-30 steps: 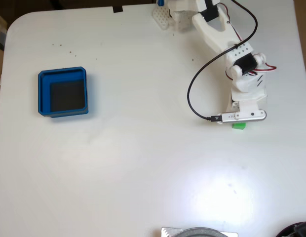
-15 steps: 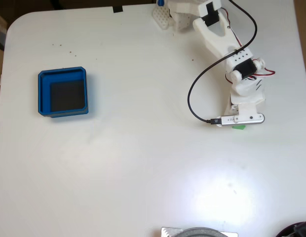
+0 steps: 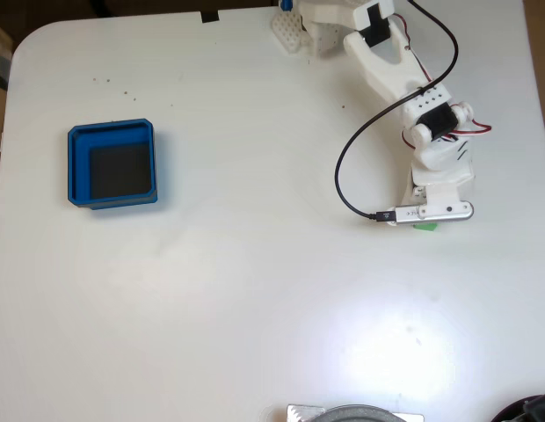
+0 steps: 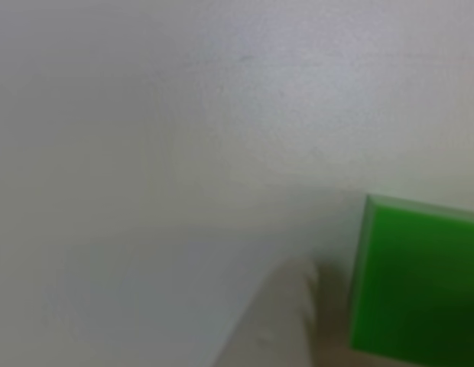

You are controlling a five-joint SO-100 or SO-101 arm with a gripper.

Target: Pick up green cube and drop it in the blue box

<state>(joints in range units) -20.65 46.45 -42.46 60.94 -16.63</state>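
Green cube (image 3: 425,227) now mostly under the wrist in the fixed view, just a sliver showing; a second ago more of it was clear, so I read the arm as having dropped over it. In the other view, cube (image 4: 417,283) sits just right of one finger (image 4: 287,313). Pincer (image 3: 424,220) state: part open. Box (image 3: 77,167) far left on the worktop (image 3: 255,308), cube not yet lifted.

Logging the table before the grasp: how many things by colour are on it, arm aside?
Green: 1, the green cube, mostly hidden under the gripper.
Blue: 1, the blue box, far left in the fixed view.
Total: 2.
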